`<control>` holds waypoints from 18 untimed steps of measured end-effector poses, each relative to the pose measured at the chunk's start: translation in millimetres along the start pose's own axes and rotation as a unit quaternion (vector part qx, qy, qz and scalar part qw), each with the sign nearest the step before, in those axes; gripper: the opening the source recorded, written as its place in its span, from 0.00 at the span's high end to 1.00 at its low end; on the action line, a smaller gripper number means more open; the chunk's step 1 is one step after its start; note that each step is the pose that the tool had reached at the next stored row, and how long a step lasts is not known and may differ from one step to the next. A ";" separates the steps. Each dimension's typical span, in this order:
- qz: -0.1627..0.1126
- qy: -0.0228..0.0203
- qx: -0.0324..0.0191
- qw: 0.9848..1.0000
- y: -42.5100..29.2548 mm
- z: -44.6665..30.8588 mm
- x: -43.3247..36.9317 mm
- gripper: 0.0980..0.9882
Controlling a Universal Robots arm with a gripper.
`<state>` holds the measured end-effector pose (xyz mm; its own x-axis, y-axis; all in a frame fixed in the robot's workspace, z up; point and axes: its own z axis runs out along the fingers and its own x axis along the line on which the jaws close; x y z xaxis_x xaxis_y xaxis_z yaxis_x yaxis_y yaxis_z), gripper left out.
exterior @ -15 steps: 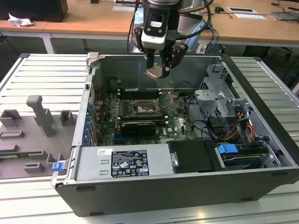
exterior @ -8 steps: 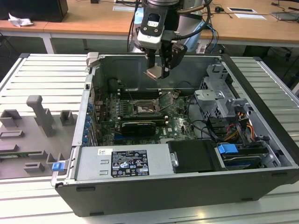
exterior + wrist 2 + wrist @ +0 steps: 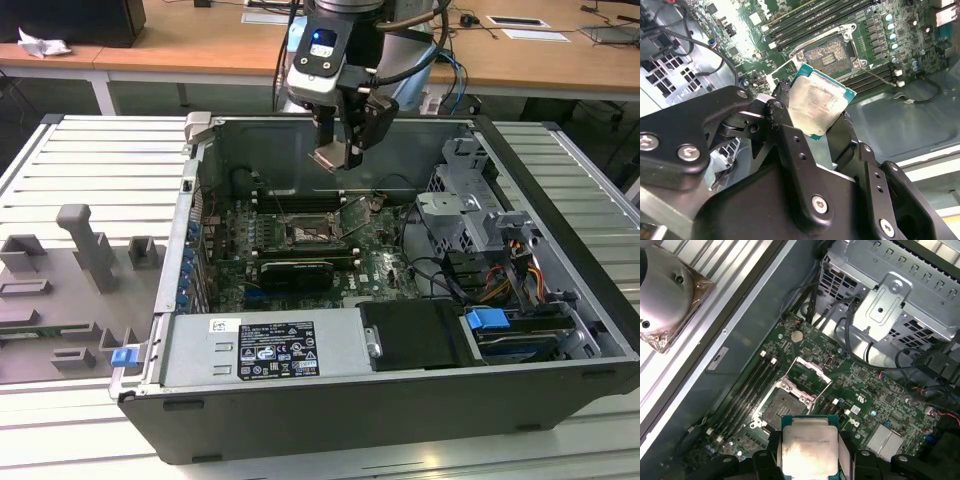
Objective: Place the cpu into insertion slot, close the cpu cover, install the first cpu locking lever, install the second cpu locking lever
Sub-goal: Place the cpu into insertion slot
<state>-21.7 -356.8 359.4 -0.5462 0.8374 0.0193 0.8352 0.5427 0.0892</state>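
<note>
Our gripper (image 3: 340,155) clamps the cpu (image 3: 807,450) above the insertion slot (image 3: 305,232). We see the case (image 3: 300,430) on a slatted table (image 3: 90,150), desks (image 3: 200,50) behind.

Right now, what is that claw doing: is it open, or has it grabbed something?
The gripper is shut on the cpu, gripping it by its edges.

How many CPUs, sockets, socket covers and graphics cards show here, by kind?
cpu: 1, gripped in the claw
insertion slot: 1
cpu cover: 1, raised open
graphics card: 1
Total: 4
</note>
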 end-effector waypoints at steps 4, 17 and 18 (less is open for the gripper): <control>0.028 -0.003 0.000 1.000 -0.1 0.7 0.0 0.51; 0.058 -0.005 -0.001 0.998 -0.6 4.5 0.0 0.51; 0.058 -0.005 -0.001 0.998 -0.6 4.9 0.0 0.51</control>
<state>-21.9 -356.9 354.5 -0.4446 0.8955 0.0193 0.8929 0.4414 0.0890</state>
